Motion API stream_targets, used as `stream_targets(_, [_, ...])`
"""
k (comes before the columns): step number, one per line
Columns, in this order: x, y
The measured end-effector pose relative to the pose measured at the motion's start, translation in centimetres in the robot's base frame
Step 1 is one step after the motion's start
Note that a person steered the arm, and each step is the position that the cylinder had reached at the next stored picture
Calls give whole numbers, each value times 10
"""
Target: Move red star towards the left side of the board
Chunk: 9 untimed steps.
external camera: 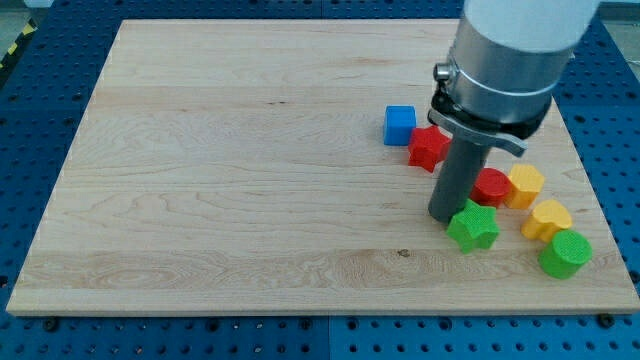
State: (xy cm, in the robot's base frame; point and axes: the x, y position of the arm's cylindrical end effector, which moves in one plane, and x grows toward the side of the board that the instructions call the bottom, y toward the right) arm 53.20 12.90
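Note:
The red star (427, 146) lies on the wooden board (250, 180) at the view's right, touching the blue cube (399, 124) on its upper left. My tip (446, 217) stands below and slightly right of the red star, a short gap away. The tip sits right beside the green star (473, 226), on that star's left. A red round block (491, 186) is partly hidden behind the rod.
A yellow hexagon block (525, 185), a yellow heart-like block (546, 219) and a green round block (564, 253) cluster at the lower right near the board's right edge. The arm's grey body (505, 60) hangs over the upper right.

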Motion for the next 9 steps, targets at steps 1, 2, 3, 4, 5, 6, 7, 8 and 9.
stream_targets(1, [4,-2])
stream_targets(2, [-23,-69])
stream_targets(3, [-74,-122])
stream_targets(4, [-154,-124])
stream_targets(5, [-221,-87])
stream_targets(6, [-217,-3])
stream_targets(7, [-158,34])
stream_targets(8, [-115,36])
stream_targets(9, [-115,36])
